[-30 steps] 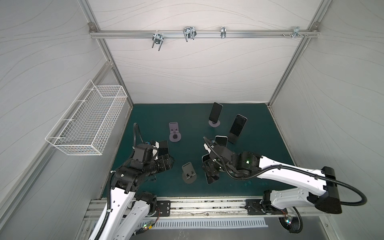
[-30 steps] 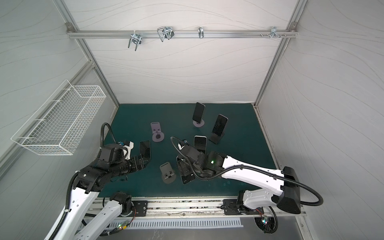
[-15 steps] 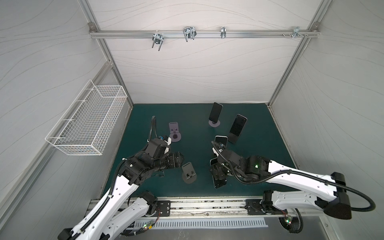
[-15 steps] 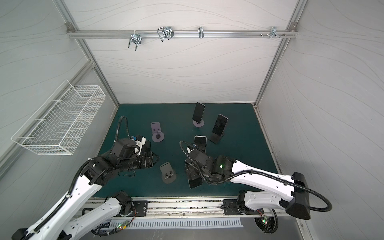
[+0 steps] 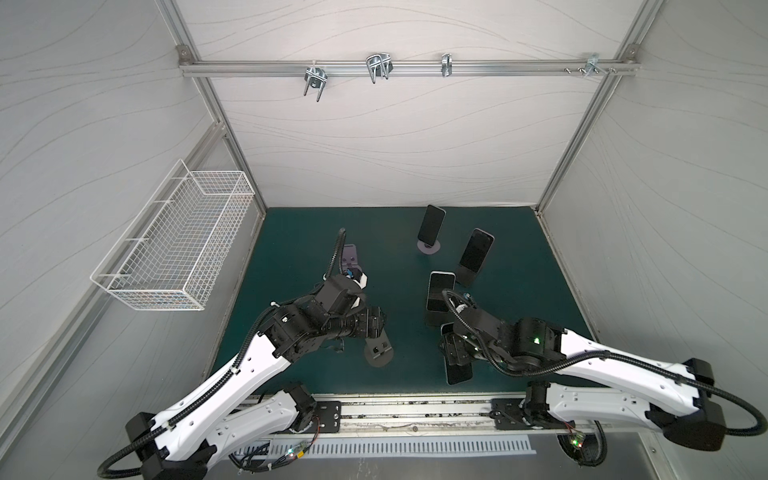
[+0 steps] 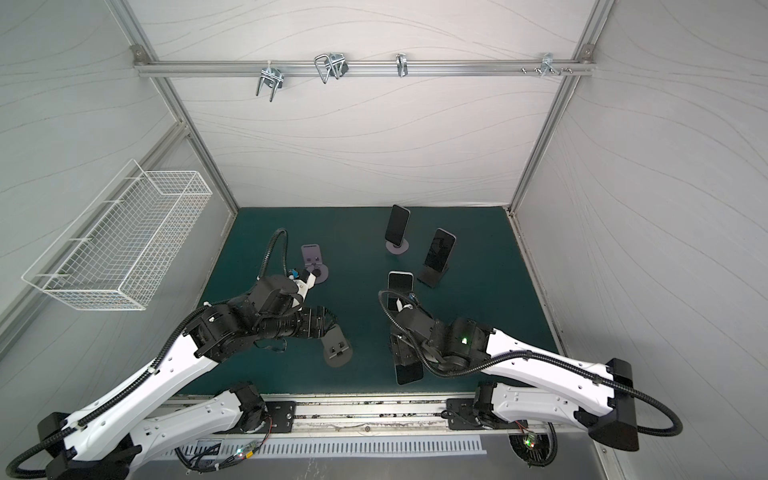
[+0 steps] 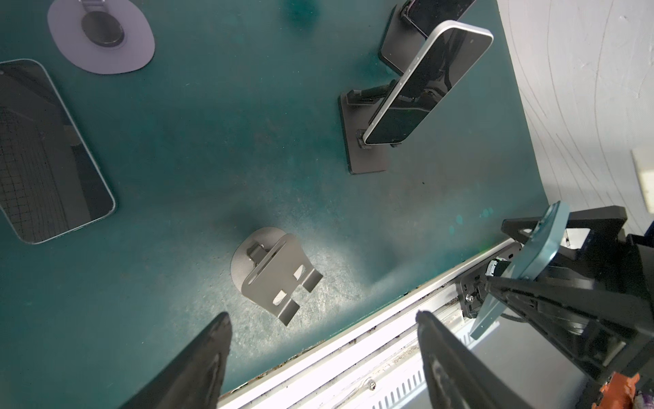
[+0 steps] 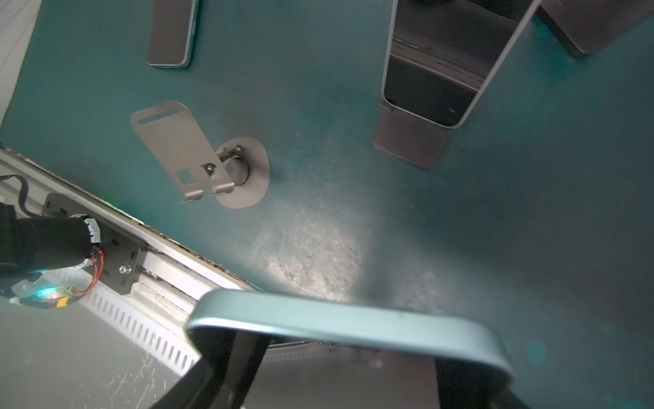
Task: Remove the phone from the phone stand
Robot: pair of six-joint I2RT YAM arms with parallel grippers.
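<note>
Over the green mat, the left gripper has swung in from the left side and now hangs, jaws spread and empty, above the grey phone stand. The right gripper has carried the clamped phone off the stand, nearer the front rail.

Robot test cell, lab sort, not home or shop. I sit inside boxed enclosure: white panel walls on three sides, aluminium profile frame at corners. Crossbar overhead carries metal hooks. Wire basket fixed to side wall. Desk covered in dark green mat, scuffed pale near front edge. My left arm and right arm bolted to slotted metal rail at front; cables and lit circuit board exposed. Phones and phone stands set out like test props.
</note>
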